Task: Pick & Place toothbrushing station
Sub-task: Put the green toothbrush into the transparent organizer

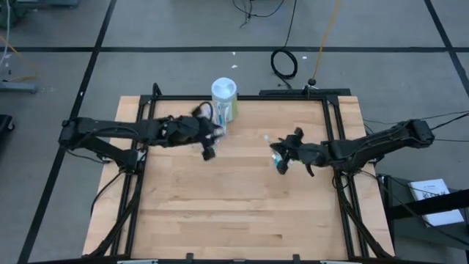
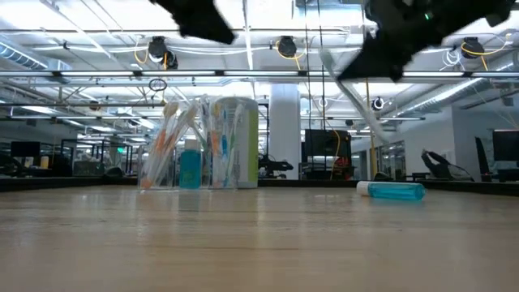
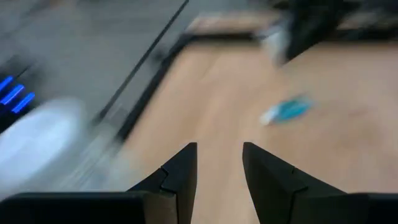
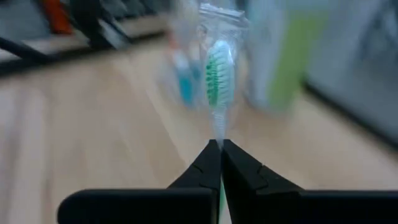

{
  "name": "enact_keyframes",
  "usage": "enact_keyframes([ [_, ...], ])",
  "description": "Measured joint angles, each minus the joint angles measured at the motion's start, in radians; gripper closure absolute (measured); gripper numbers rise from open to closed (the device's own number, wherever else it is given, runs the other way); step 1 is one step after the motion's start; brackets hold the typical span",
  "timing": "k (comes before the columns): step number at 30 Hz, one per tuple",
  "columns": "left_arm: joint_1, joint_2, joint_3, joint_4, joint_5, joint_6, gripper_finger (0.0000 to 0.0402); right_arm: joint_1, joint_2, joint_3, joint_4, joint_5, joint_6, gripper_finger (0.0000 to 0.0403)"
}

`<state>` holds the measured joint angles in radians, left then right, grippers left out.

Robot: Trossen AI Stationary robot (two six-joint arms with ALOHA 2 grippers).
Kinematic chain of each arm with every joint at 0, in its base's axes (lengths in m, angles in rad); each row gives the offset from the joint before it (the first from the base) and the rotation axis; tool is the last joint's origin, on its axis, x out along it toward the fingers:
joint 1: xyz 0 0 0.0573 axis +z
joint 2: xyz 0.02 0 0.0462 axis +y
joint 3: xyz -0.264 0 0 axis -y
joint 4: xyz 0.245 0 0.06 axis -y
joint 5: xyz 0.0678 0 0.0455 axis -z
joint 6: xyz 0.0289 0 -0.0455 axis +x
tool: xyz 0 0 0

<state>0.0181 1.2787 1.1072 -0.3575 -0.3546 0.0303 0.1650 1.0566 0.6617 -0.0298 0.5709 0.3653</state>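
Toothbrush (image 4: 217, 81) with green bristles is clamped in the right gripper (image 4: 219, 149); jaws are closed tight on its handle, head pointing forward and away from the wrist. In the low view the same brush (image 2: 357, 97) hangs tilted from the right gripper (image 2: 381, 61), upper centre-right of the frame, well clear of the surface (image 2: 259, 243).

Key relation: the clear cup (image 2: 174, 146), already holding several brushes and a teal tube, sits left of centre in the low view, just beside the white-capped canister (image 2: 237, 142). From overhead the canister (image 1: 224, 99) is at upper centre of the surface (image 1: 242, 205), and the right gripper (image 1: 282, 158) is right of centre, so the cup lies up and to the left of it. In the right wrist view the cup (image 4: 186, 62) is nearly straight ahead of the jaws, slightly off the brush axis, with the canister (image 4: 286, 56) beside it.

My read: the brush's long axis needs to be nearer vertical over the cup mouth before release. Risk is clipping the canister or the brushes already standing in the cup.

Left gripper (image 1: 207, 147) hovers near the cup side, upper left of centre overhead; jaws (image 3: 217, 180) spread apart, holding nothing. It's the nearer arm to the cup, so crowding is possible.

One teal toothpaste tube (image 2: 391, 190) lies flat on the surface, lower right of the low view, roughly under the right gripper, not yet placed.
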Motion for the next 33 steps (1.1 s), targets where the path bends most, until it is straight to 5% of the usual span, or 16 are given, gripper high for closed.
enact_keyframes([
  [5, 0.019, 0.096, -0.163, 0.504, 0.25, 0.04, 0.027, -0.008, 0.048, -0.001, 0.383, -0.128, -0.279, 0.0401],
  [9, 0.037, 0.199, -0.199, 0.725, 0.36, 0.017, 0.027, -0.028, 0.094, 0.0, 0.521, -0.201, -0.342, 0.0401],
  [17, 0.042, 0.375, -0.171, 0.892, 0.49, -0.042, 0.027, -0.07, 0.18, -0.001, 0.567, -0.237, -0.343, 0.0402],
  [33, 0.05, 0.404, -0.151, 0.881, 0.384, -0.091, 0.027, -0.086, 0.205, 0.0, 0.609, -0.287, -0.296, 0.0403],
])
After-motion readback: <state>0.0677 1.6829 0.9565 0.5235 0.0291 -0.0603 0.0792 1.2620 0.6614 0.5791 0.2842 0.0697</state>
